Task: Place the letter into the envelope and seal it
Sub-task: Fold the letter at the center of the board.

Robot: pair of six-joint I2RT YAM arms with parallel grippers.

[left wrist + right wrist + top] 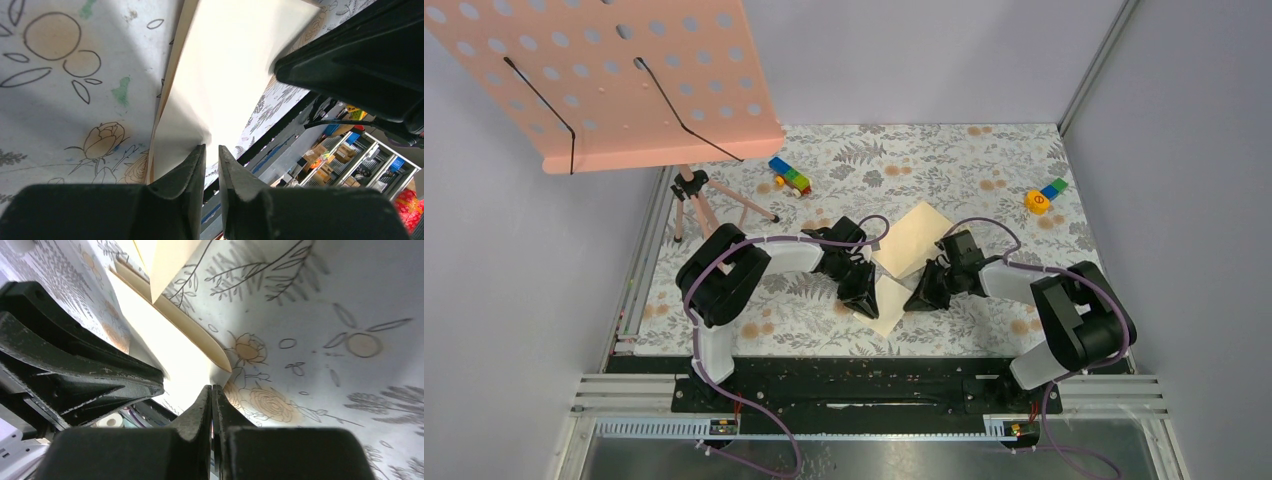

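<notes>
The envelope [886,305] lies on the flowered cloth between my two grippers, pale on top with a tan lower layer along its edge [200,335]. My left gripper [861,295] is at its left end. Its jaws stand a narrow gap apart [211,147], and the envelope's [225,65] curled corner lies just beyond the tips. My right gripper [921,297] is at the right end, shut [212,386] on the corner of the envelope's [175,350] lifted pale layer. The letter [914,238], a larger cream sheet, lies flat just behind the envelope, with its near corner [167,260] close to it.
A pink perforated stand [624,80] on a tripod [694,200] overhangs the back left. Toy blocks lie at the back centre [790,176] and back right [1044,196]. The black base rail [864,375] runs along the near edge. Grey walls enclose the table.
</notes>
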